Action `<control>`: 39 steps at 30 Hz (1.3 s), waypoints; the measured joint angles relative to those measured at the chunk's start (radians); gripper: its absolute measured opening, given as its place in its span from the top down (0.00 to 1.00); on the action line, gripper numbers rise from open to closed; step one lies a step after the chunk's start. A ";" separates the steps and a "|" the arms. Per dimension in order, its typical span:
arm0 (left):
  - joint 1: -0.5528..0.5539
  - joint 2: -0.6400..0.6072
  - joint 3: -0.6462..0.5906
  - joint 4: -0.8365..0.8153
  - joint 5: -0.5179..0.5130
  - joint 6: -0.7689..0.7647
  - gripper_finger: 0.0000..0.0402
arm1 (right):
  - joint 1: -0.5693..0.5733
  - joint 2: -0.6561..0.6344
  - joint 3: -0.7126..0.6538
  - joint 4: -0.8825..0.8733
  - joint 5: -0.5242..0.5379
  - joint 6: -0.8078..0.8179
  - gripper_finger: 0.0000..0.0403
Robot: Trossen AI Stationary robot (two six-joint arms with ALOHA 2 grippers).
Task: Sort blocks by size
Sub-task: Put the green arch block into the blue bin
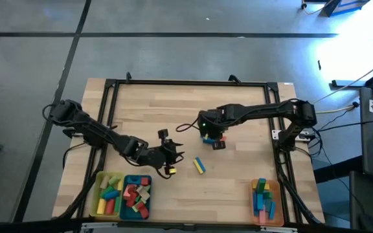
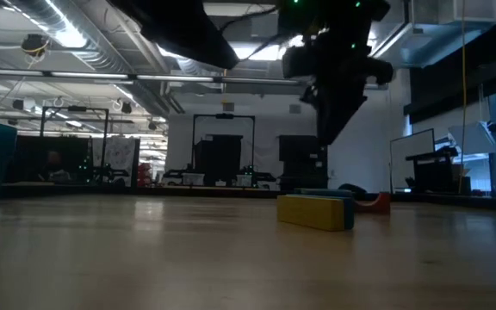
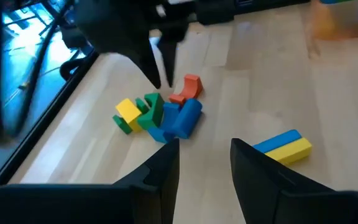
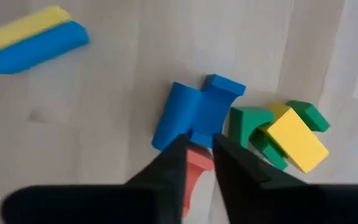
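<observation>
The loose blocks point(image 3: 160, 115) lie in a small heap at the middle of the tabletop point(image 1: 154, 116) in the high view: a blue round bar point(image 4: 180, 116) and a blue piece point(image 4: 219, 93) side by side, a green piece point(image 4: 248, 123) and a yellow cube point(image 4: 297, 142) touching them, a second green piece point(image 4: 309, 115) behind the cube, and a red arch point(image 3: 188, 88) at the heap's edge. Lower centre in that view, apart from the heap, a yellow bar and a blue bar lie pressed together as one pair point(image 1: 199, 166).

My right jaws point(image 4: 197, 152) hang just above the heap, tips pointing down, with only a narrow gap between them; the red arch shows in that gap and below it, but I cannot tell whether I touch it. In the low view my right arm hangs dark at upper centre, over the pair point(image 2: 315, 210), with the red arch point(image 2: 375, 203) just behind it.

My left jaws point(image 3: 204, 149) hover lower left of centre in the high view, near the pair, parted and holding nothing.

Sorted blocks fill three trays along the bottom edge of the high view: a yellow tray point(image 1: 97, 197) and a teal tray point(image 1: 127, 181) at lower left, touching each other, and an orange tray point(image 1: 278, 204) at lower right. The left trays hold mixed colours, the orange one mostly blue with some green and yellow.
</observation>
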 joint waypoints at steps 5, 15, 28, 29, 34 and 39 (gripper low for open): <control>0.026 0.000 0.000 -0.001 0.000 0.000 0.70 | -0.008 0.069 0.000 0.022 0.075 -0.035 0.65; 0.039 0.000 0.000 0.000 0.000 0.000 0.70 | -0.063 0.176 0.000 0.027 0.173 -0.084 0.65; 0.039 0.000 0.000 0.000 0.000 0.000 0.70 | -0.117 0.180 0.000 0.028 0.088 -0.081 0.75; 0.039 0.000 0.000 0.001 0.000 0.000 0.70 | -0.116 0.180 0.000 0.027 0.088 -0.081 0.75; 0.039 0.000 0.000 0.001 0.000 0.000 0.70 | -0.116 0.179 0.000 0.014 0.088 -0.081 0.75; 0.039 0.000 0.000 0.001 0.000 0.000 0.70 | -0.116 0.179 0.030 -0.035 0.088 -0.081 0.75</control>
